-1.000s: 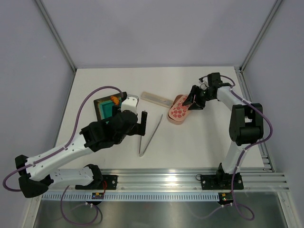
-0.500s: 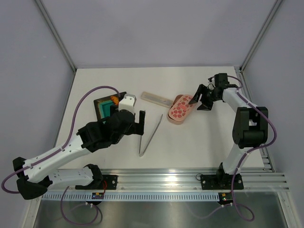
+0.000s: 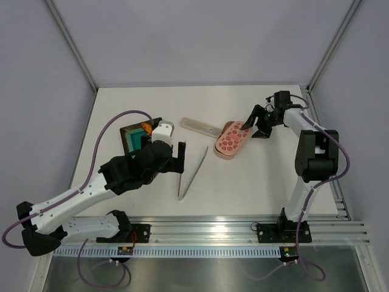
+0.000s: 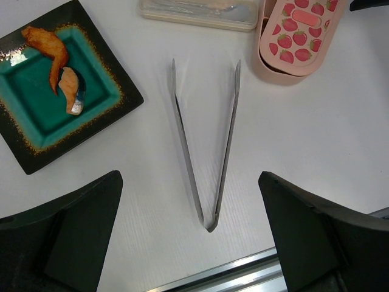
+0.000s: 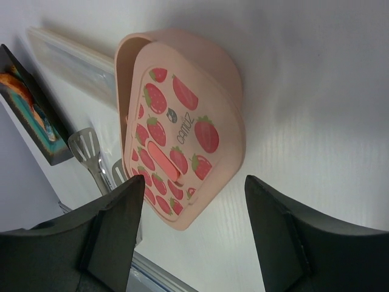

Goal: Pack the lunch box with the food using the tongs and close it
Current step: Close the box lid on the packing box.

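The pink lunch box (image 3: 222, 149) (image 5: 182, 52) lies right of centre. Its strawberry-spotted lid (image 3: 231, 139) (image 5: 176, 146) (image 4: 301, 30) rests askew on top, with the box's rim showing along one side. My right gripper (image 3: 253, 125) (image 5: 193, 182) stands open just right of the lid, holding nothing. The silvery tongs (image 3: 192, 173) (image 4: 206, 146) lie flat in a V on the table. My left gripper (image 3: 175, 159) (image 4: 188, 176) hovers wide open over their joined end without touching them. Orange and brown food (image 4: 58, 64) (image 3: 146, 128) sits on the tray.
The dark tray with a teal mat (image 4: 36, 115) (image 3: 130, 139) is at the left. A pale translucent case (image 3: 199, 126) (image 4: 200, 12) lies behind the tongs, next to the box. The metal rail (image 3: 243, 231) runs along the near table edge.
My right gripper has opened and drawn back to the right, leaving the lid lying on the box. The left arm has shifted slightly toward the near left.
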Action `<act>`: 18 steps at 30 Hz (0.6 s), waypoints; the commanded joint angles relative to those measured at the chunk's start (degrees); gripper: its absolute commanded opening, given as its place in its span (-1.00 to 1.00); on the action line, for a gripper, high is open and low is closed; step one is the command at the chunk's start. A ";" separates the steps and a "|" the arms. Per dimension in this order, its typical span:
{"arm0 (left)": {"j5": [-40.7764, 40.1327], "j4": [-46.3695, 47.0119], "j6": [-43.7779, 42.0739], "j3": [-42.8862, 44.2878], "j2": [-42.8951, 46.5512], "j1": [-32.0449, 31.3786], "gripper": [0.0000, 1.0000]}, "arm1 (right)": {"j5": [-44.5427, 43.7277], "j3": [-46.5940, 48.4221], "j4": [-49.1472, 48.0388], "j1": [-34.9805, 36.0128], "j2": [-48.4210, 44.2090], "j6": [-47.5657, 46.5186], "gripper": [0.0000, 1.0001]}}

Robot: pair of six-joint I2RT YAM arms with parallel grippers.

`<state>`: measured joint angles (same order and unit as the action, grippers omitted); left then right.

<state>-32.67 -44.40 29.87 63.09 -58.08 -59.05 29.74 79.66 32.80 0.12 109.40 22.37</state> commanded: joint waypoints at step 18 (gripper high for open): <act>2.96 3.36 2.56 -1.04 -0.89 0.34 0.98 | 0.25 14.91 4.37 4.19 9.07 1.45 0.48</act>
<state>-30.33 -43.64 31.44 62.19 -59.02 -58.92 32.12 91.81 33.91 3.95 117.47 24.01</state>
